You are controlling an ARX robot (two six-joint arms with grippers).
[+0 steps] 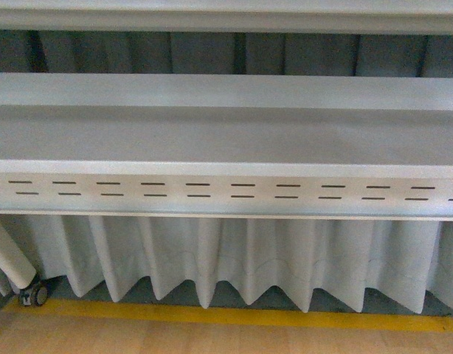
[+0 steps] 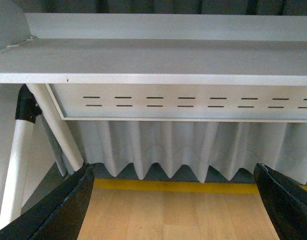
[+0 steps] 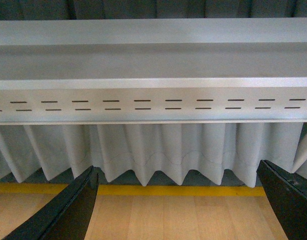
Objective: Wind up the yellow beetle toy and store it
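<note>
The left pincer [image 2: 172, 172] is spread wide, its black fingers [image 2: 58, 210] gripping nothing. The right pincer [image 3: 177, 170] is spread the same way. Ahead of and above both runs a long pale grey metal worktop [image 1: 226, 136], fronted by a panel with two rows of dark slots [image 1: 226, 190]. Below that, beyond the fingertips, hangs a pleated whitish cloth skirt [image 1: 241, 258]. A yellow floor stripe [image 1: 234, 316] and a light wooden floor [image 2: 168, 220] lie nearer. I cannot tell where the small yellow beetle toy is.
</note>
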